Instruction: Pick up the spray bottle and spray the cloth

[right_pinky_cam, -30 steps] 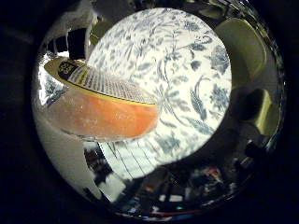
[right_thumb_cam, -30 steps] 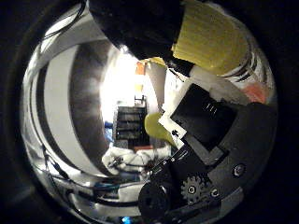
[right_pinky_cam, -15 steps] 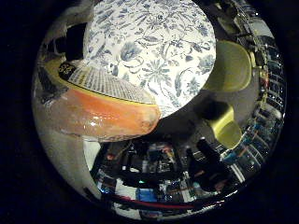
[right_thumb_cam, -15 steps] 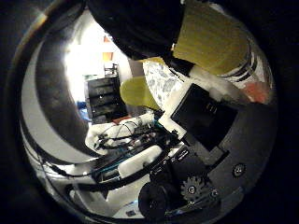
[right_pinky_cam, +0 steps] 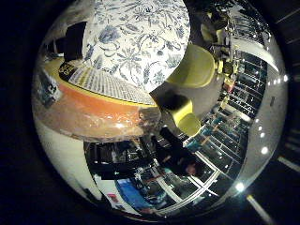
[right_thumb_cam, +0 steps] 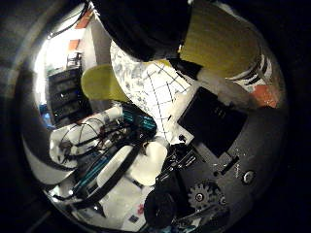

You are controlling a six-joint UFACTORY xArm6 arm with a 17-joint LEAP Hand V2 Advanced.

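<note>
**A:** Where is the spray bottle [right_pinky_cam: 93,117], and what is the hand [right_thumb_cam: 218,160] doing?

**B:** The bottle lies right against the palm and fills much of the little-finger view. I see its orange body and striped label [right_pinky_cam: 103,84]. Its yellow sprayer head [right_thumb_cam: 218,39] shows in the thumb view, beside the hand's black and white parts. I read the fingers as wrapped round the bottle, which is held clear of the table.

**A:** What about the long axis?

**B:** It runs across the palm, from the orange body on the little-finger side to the yellow head on the thumb side.

**A:** And the target?

**B:** The checked cloth [right_thumb_cam: 163,94] lies on the floral table top [right_pinky_cam: 140,37], right beside the sprayer head in the thumb view. The bottle stands between the palm and the table. I judge that the nozzle must be turned toward that cloth before I squeeze, but I cannot tell which way it points now.

**A:** Any contents?

**B:** There is orange liquid in the bottle, though I cannot read its level. Yellow chairs [right_pinky_cam: 197,65] stand beside the table.
</note>
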